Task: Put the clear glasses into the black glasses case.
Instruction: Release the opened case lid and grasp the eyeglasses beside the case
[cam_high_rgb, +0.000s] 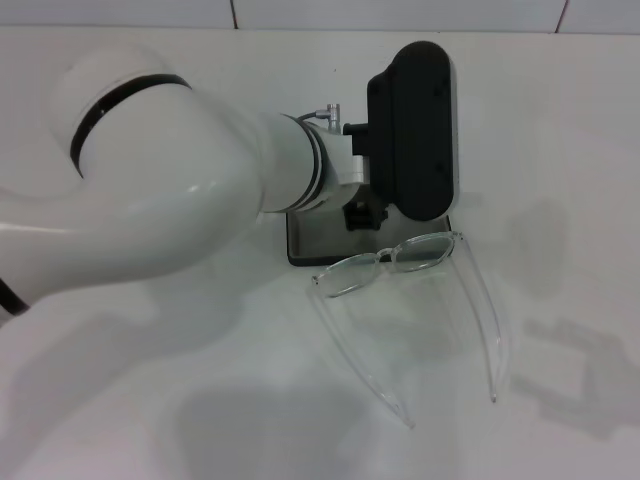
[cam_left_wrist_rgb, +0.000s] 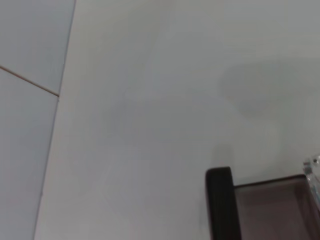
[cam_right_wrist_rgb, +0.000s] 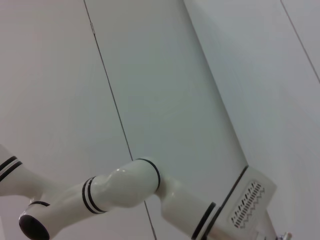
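Clear glasses (cam_high_rgb: 410, 290), fully transparent plastic spectacles with long thin curved arms, are lying on the white table (cam_high_rgb: 560, 150) with their front leaning against the near edge of the black glasses case (cam_high_rgb: 330, 240), a rectangular hard case showing grey lining, arms pointing toward the robot. Going from the fingers outward: the left gripper (cam_high_rgb: 363, 214) is hanging over the open case, its fingers hidden beneath a black wrist housing, so whether they are open or closed cannot be told; nothing is visibly being held. Behind it, the white left arm is crossing the scene from the left. In the left wrist view a black corner of the case (cam_left_wrist_rgb: 222, 200) and its grey interior are showing, with a sliver of the clear frame (cam_left_wrist_rgb: 312, 172) at the edge. The right gripper is out of sight, its wrist camera pointing at a panelled wall. Judging by this, the placing step is not yet done; the next move calls for gripping the frame and lifting it into the case.
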